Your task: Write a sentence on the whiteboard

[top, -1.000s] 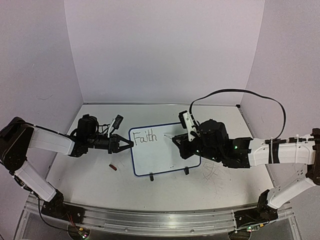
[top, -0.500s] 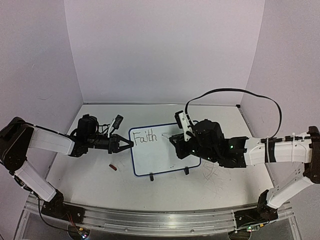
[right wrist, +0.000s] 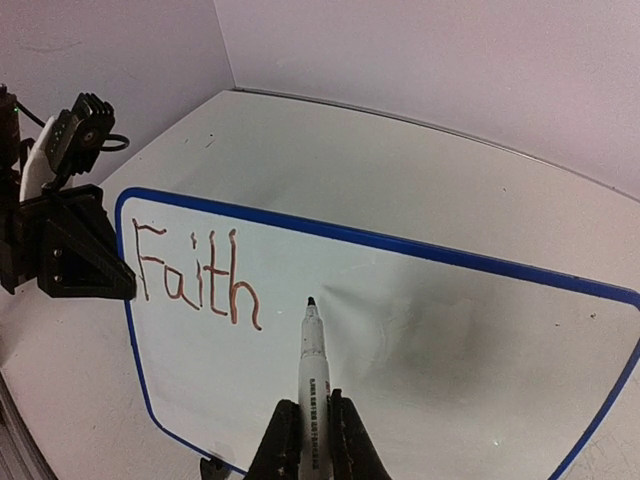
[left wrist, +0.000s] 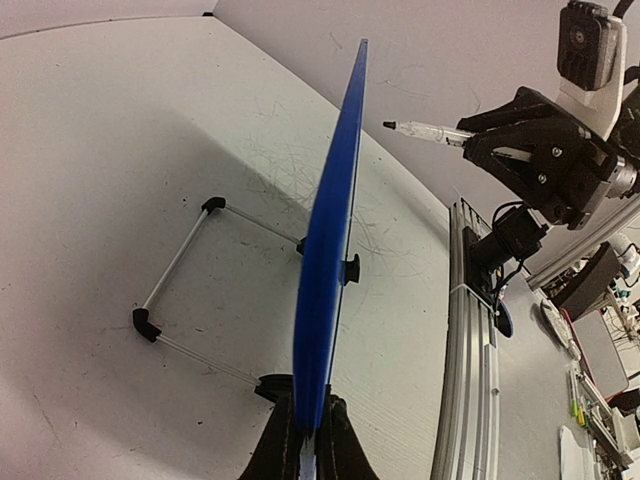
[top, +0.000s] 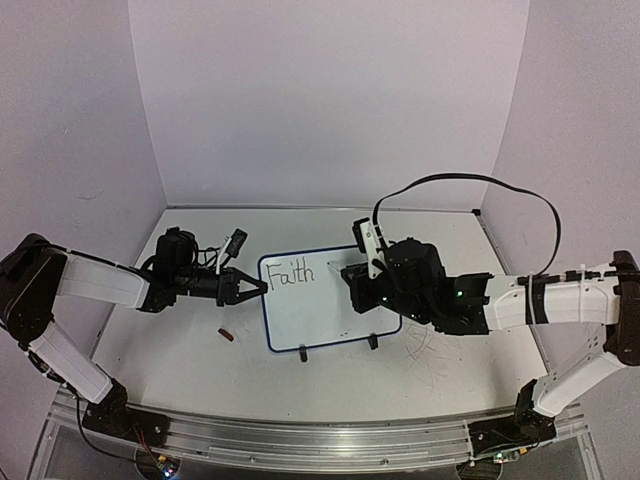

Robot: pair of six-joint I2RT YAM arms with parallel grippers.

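The whiteboard (top: 312, 318) stands tilted on its two black feet at mid-table, edge-on as a blue strip (left wrist: 335, 220) in the left wrist view. Of the sentence, only the word "Faith" (top: 290, 273) (right wrist: 195, 280) shows, at the top left. My left gripper (top: 262, 288) (left wrist: 308, 440) is shut on the board's left rim. My right gripper (top: 352, 277) (right wrist: 313, 430) is shut on a white marker (right wrist: 313, 365) (left wrist: 425, 130). Its dark tip points at the board just right of "Faith", a short gap off the surface.
A small red cap (top: 227, 335) lies on the table left of the board's lower corner. Grey scribble scuffs (top: 425, 350) mark the tabletop at the right. A black cable (top: 470, 182) loops above the right arm. Walls close in on three sides; an aluminium rail (top: 300, 440) runs along the front.
My right gripper with the marker has shifted slightly left, toward the spot just after "Faith". The left gripper and the board have not moved, and the writing is unchanged.
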